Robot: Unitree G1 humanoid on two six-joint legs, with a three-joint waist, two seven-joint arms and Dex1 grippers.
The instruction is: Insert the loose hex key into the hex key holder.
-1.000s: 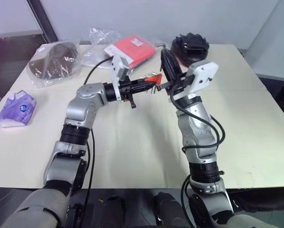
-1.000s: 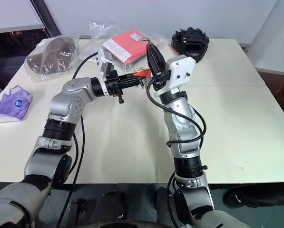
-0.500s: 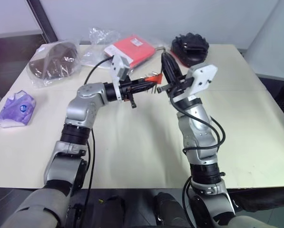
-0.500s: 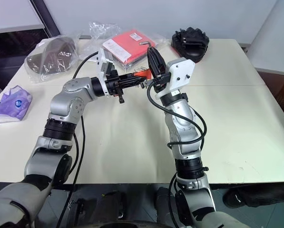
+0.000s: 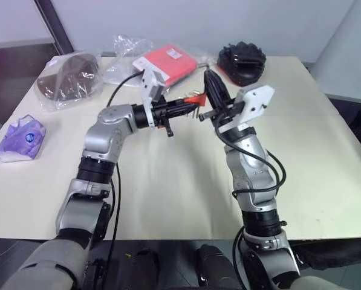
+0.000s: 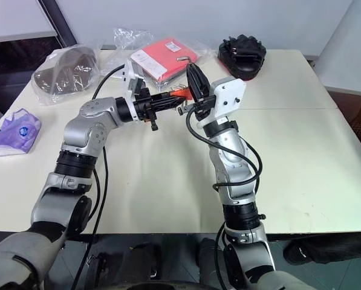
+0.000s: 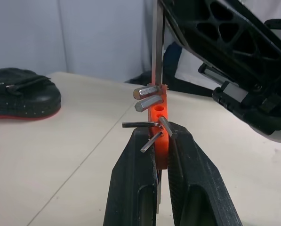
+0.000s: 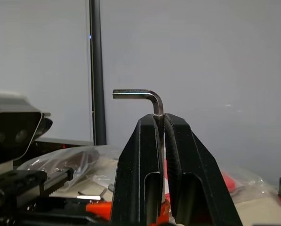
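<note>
left gripper (image 7: 160, 141): jaws clamped on the hex key holder (image 7: 159, 136)
right gripper (image 8: 161, 123): jaws pinching the loose hex key (image 8: 145, 96), right above the holder

The two head cameras look forward and down over the table (image 5: 168, 199), sharing nearly the same scene. Each wrist camera sits close behind its own end effector, looking along the fingers

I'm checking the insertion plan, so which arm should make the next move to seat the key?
Probably the right. Its gripper is shut on the thin grey L-shaped hex key, right at the orange-red plastic holder that the left gripper clamps.
</note>
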